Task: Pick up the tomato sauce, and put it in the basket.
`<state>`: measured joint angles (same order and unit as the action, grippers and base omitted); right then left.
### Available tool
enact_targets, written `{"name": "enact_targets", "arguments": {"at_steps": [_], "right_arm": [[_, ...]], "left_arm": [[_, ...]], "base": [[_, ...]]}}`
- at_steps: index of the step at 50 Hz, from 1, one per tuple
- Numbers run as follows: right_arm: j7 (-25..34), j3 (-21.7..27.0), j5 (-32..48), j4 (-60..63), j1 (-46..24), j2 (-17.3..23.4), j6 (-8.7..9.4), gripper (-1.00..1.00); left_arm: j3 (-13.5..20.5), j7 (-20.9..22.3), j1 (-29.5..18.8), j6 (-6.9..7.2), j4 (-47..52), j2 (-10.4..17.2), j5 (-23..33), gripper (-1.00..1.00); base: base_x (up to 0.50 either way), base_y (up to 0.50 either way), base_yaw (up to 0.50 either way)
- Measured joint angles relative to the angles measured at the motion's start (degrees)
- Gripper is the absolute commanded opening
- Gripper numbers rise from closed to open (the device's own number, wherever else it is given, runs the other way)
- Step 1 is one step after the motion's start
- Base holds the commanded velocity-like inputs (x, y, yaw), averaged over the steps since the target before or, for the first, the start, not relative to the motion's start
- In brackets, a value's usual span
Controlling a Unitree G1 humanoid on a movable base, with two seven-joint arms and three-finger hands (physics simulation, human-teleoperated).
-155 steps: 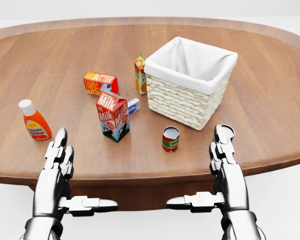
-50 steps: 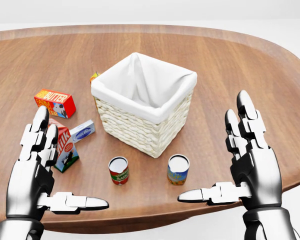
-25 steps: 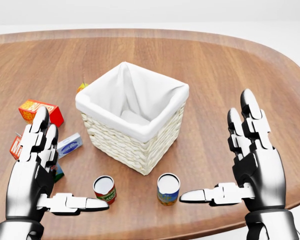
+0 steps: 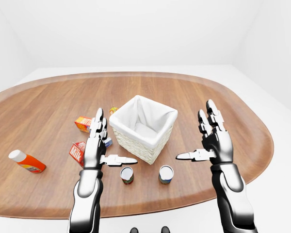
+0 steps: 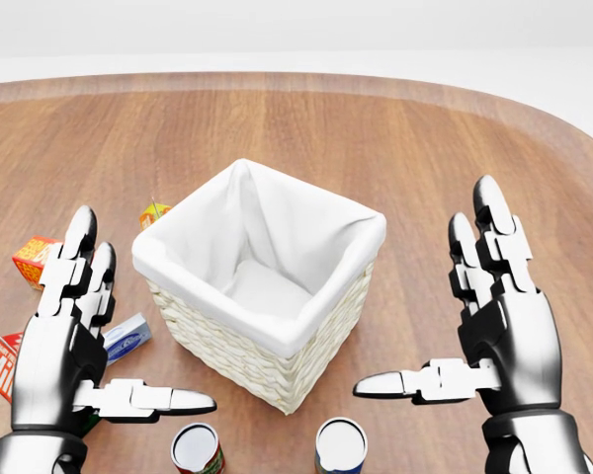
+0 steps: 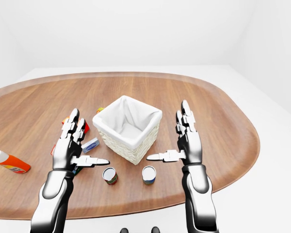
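On the big oval wooden table (image 4: pixel 48 111) stands a square white woven basket (image 5: pixel 262 296) with a cloth lining. Just below the basket in the head view stand two small cans: the red tomato sauce can (image 5: pixel 198 450) and a blue can (image 5: pixel 339 446). The left hand (image 5: pixel 67 341) and the right hand (image 5: pixel 499 311) hover beside the basket, fingers spread wide, holding nothing. Well left of the basket stands an orange bottle (image 4: pixel 26 161).

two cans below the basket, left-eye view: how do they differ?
The red-labelled can sits left, under the left hand's thumb; the blue-labelled can sits right, between the hands. The label colours differ: red and green against blue and yellow. Both stand upright on the table, apart, untouched.
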<state>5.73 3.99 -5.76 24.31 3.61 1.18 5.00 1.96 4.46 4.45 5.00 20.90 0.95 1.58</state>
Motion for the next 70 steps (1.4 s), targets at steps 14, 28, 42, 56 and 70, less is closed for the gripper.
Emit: {"name": "enact_targets", "arguments": {"at_steps": [14,28,42,56,70], "right_arm": [[0.14,0.0,0.11,0.42,0.21,0.0,0.0,1.0],[0.23,0.08,0.05,0.21,0.16,0.02,0.0,1.0],[0.29,-0.05,0.11,0.01,0.29,-0.02,0.0,1.0],[0.25,-0.08,0.15,-0.13,0.28,-0.02,0.0,1.0],[0.22,-0.04,0.14,-0.27,0.2,-0.01,0.0,1.0]], "left_arm": [[0.08,0.15,0.89,0.0,1.27,0.43,2.61,1.0],[0.33,0.76,1.37,0.0,2.1,0.52,5.31,1.0],[0.5,1.48,1.7,0.0,3.27,0.68,8.33,1.0],[-0.06,2.26,2.57,0.0,3.73,0.79,12.09,1.0],[-0.78,2.88,3.61,0.0,3.71,0.8,15.5,1.0]], "base": [[0.0,0.0,0.0],[0.0,0.0,0.0],[0.0,0.0,0.0],[0.0,0.0,0.0],[0.0,0.0,0.0]]}}
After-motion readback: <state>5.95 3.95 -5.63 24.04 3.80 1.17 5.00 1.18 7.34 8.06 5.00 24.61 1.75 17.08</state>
